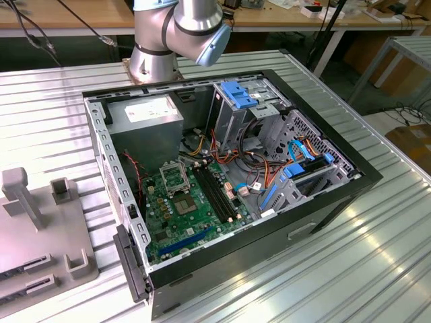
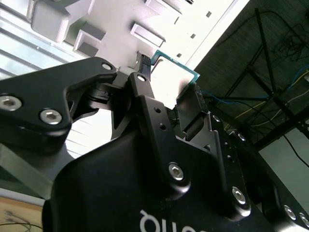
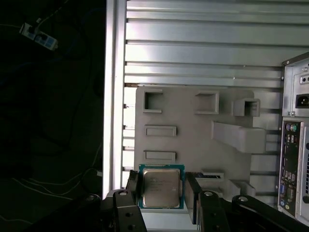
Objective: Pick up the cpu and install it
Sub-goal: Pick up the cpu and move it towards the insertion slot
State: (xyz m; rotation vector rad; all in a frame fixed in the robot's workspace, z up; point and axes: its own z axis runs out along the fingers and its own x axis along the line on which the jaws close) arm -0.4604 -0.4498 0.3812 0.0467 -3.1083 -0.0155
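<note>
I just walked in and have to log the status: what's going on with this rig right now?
The robot arm has its gripper closed on two sides of the cpu, a small square chip, over the grey holder tray on the ribbed metal table. The chip has lifted clear of the tray. The open computer case lies beside the tray. The chip is nowhere near the socket on the green board.
</note>
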